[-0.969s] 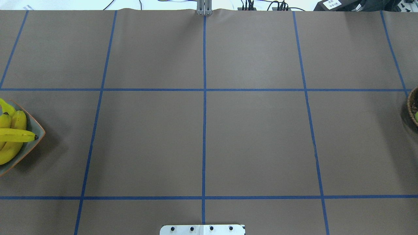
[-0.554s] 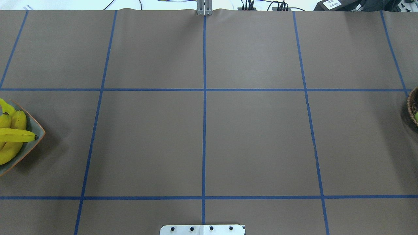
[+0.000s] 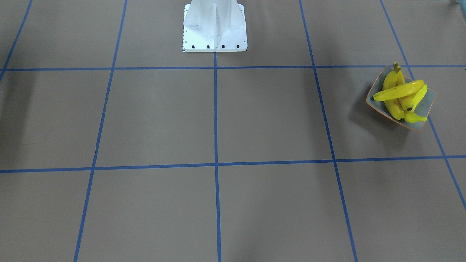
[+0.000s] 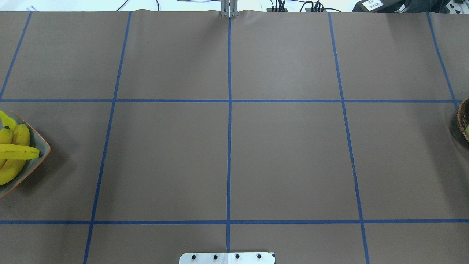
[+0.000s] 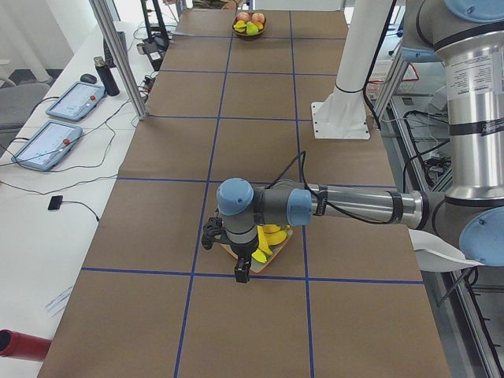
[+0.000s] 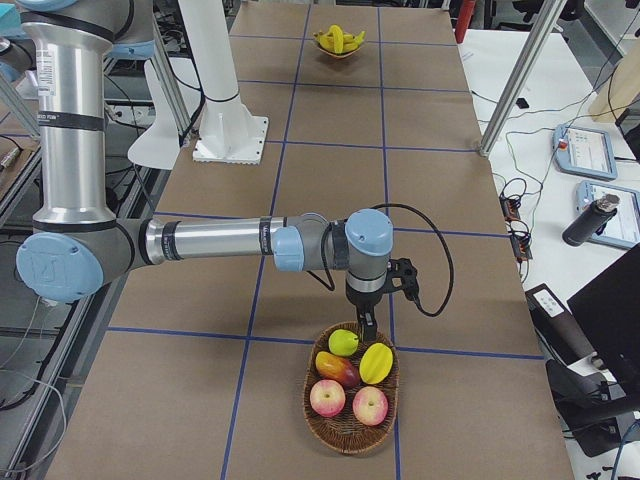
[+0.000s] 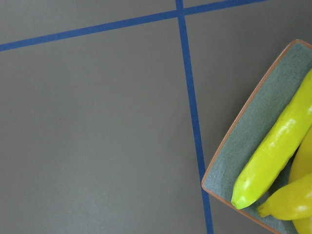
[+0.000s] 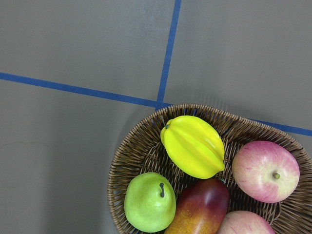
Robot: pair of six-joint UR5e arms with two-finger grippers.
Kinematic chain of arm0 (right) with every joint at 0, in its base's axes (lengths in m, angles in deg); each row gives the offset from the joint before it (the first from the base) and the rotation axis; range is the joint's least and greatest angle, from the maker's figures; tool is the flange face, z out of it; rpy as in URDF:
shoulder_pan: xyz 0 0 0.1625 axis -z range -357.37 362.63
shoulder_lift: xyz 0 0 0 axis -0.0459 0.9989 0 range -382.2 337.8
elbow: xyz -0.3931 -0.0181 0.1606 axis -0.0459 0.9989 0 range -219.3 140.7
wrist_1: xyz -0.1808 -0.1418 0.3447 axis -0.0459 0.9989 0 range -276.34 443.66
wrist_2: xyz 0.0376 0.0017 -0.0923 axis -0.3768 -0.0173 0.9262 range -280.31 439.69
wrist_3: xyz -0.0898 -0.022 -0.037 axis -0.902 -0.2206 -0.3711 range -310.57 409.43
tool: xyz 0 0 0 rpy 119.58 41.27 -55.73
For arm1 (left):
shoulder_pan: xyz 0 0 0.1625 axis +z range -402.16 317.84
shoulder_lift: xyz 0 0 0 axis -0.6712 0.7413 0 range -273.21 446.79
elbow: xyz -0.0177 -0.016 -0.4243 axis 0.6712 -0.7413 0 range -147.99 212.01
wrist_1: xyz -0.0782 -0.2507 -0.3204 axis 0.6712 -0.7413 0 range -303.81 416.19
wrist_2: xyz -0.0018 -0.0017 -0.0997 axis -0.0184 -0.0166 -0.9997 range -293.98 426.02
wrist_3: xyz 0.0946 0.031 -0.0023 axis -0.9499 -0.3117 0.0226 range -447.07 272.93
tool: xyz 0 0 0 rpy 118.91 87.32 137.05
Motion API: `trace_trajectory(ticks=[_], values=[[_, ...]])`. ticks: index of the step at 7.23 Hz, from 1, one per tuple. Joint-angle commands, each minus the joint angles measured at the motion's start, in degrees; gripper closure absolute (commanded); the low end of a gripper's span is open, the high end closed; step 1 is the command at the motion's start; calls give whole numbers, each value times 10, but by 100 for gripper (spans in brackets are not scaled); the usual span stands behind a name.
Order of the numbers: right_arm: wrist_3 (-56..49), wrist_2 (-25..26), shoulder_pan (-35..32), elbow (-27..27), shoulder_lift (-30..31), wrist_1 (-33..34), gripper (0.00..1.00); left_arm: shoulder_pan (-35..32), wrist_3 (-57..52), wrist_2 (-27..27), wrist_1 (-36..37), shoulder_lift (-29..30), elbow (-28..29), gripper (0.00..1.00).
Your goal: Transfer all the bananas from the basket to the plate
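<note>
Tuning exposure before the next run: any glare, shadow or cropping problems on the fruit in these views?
Front-facing: even light, bananas sharp, soft shadow on the table beside the plate. Overhead: plate and basket both cut off by the frame edges. Left wrist: bright glare streak along one banana, focus fine. Right wrist: fruit sharp, only mild sheen.

The bananas (image 3: 399, 91), bright yellow with dark tips, lie piled in the plate (image 3: 429, 102), one resting crosswise on top of the others. The plate, squarish, speckled grey inside with a thin orange rim, sits flat near the left end of the table (image 3: 218, 120). The brown wicker basket (image 8: 141, 146) stands at the opposite end, well apart.
</note>
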Motion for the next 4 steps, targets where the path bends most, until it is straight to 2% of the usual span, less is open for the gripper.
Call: trace_trajectory(ticks=[1, 4], values=[[0, 0, 0, 1, -1, 0, 0, 0, -1, 1, 0, 0, -3, 0], [0, 0, 0, 0, -1, 0, 0, 0, -1, 0, -1, 1, -8, 0]])
